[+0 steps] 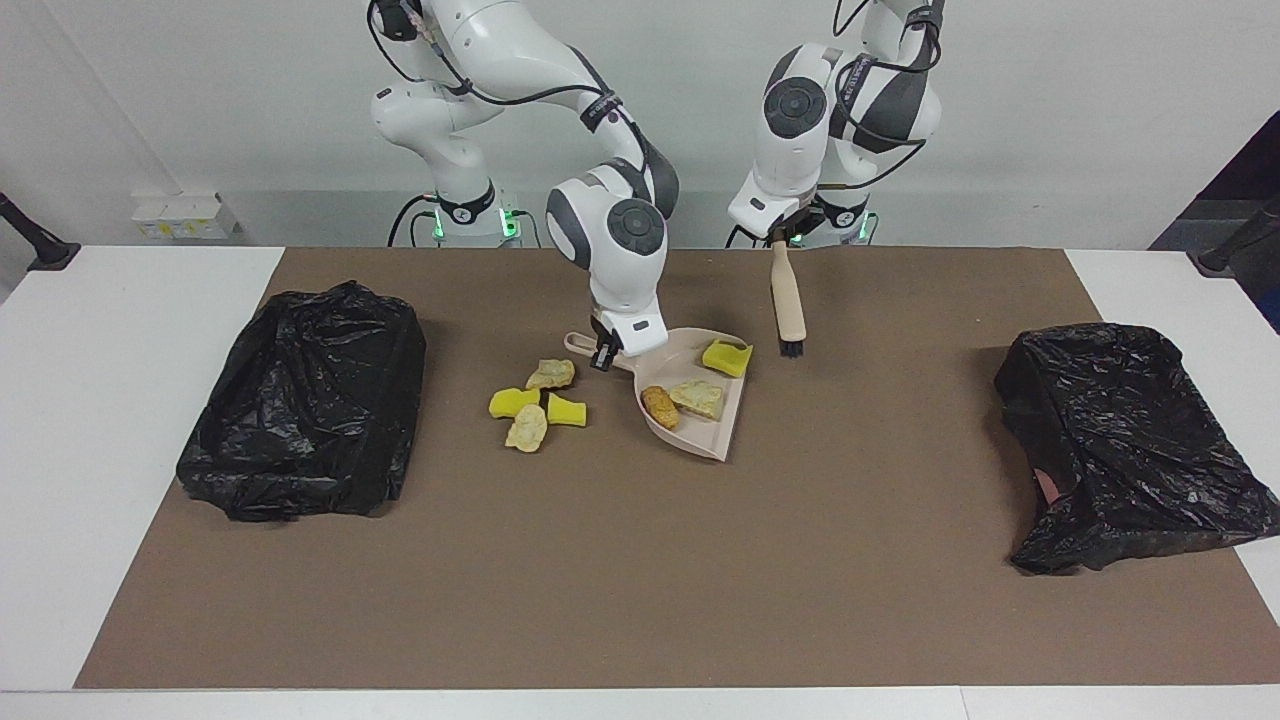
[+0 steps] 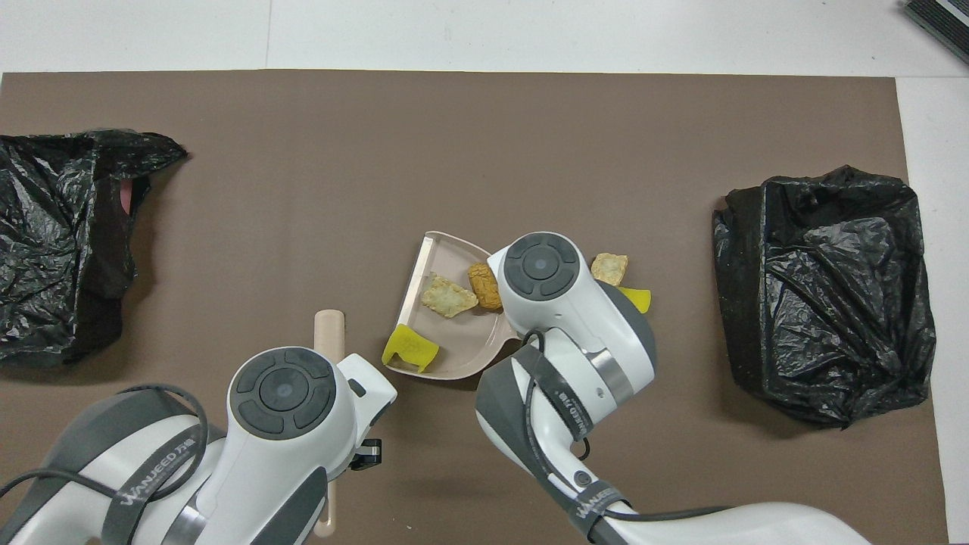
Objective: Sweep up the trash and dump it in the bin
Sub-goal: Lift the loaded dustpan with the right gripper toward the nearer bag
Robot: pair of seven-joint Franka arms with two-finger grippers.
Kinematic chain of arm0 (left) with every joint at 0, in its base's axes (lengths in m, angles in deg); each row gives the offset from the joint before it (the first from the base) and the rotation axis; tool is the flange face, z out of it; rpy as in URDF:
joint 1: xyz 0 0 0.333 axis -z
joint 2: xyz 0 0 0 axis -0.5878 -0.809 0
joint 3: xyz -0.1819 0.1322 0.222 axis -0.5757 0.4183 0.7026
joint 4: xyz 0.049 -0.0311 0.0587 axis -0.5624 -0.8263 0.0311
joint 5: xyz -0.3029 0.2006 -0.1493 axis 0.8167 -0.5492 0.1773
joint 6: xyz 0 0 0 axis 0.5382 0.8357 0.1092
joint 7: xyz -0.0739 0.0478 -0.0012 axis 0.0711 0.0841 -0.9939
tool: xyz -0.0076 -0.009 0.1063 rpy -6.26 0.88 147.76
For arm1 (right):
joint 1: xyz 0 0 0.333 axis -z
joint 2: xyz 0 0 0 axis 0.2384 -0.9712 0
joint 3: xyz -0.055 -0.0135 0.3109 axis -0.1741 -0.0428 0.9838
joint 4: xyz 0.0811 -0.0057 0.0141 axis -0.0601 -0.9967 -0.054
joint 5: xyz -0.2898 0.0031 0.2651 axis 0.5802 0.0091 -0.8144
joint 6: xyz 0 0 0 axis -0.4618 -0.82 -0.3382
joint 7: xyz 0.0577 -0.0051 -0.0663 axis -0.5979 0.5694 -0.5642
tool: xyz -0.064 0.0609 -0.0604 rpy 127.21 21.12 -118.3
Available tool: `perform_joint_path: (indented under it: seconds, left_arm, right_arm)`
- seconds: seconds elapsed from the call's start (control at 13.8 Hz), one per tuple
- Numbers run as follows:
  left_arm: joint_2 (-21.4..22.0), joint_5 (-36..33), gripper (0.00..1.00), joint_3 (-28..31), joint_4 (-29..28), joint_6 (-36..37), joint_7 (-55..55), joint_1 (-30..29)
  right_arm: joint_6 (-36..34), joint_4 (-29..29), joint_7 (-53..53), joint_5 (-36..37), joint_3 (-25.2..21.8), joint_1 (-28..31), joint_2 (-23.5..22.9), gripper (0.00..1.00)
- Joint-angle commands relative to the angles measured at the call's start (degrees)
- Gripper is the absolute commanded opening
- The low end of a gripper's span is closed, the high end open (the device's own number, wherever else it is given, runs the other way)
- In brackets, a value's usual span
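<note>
The beige dustpan [image 1: 722, 432] is held up over the brown mat, its mouth toward the left arm's end. In it are a yellow sponge piece [image 1: 727, 357], a beige lump [image 1: 698, 397] and an orange-brown lump [image 1: 660, 407]; all three also show in the overhead view, e.g. the orange-brown lump [image 2: 484, 286]. My right gripper [image 1: 605, 355] is shut on the dustpan's handle [image 1: 577, 343]. Two yellow pieces [image 1: 513, 402] and two beige lumps [image 1: 551, 374] lie on the mat beside the handle, toward the right arm's end. My left gripper [image 1: 782, 235] is shut on the brush [image 1: 788, 300], bristles down beside the dustpan.
A black bag-lined bin [image 1: 305, 400] stands toward the right arm's end, and shows in the overhead view too [image 2: 821, 295]. A second black bag-lined bin [image 1: 1120, 440] stands toward the left arm's end. The brown mat [image 1: 640, 580] covers the white table.
</note>
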Motion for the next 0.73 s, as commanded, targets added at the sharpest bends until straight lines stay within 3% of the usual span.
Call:
perform_joint_path:
  seconds: [0.0,0.22,0.44,0.65]
  left_arm:
    - [4.6,1.91,0.0,-0.35,-5.35,-5.07,3.16,0.36]
    - [8.04,8.94,0.0,-2.36,-10.99,-9.65,3.16,1.76]
    - [8.82,15.51,0.0,-11.14,-16.25,-16.14,4.21,2.13]
    - [9.36,17.03,0.0,-22.39,-21.18,-23.0,9.47,2.04]
  right_arm:
    - [-3.24,-0.87,-6.53,-1.34,0.46,4.97,5.93,0.0]
    - [-10.08,0.97,-11.28,-1.26,0.11,10.85,10.77,0.0]
    - [-14.48,1.16,-17.08,-0.03,0.02,18.49,15.52,0.0]
    - [-16.69,1.5,-25.5,2.95,-0.07,28.24,17.29,0.0]
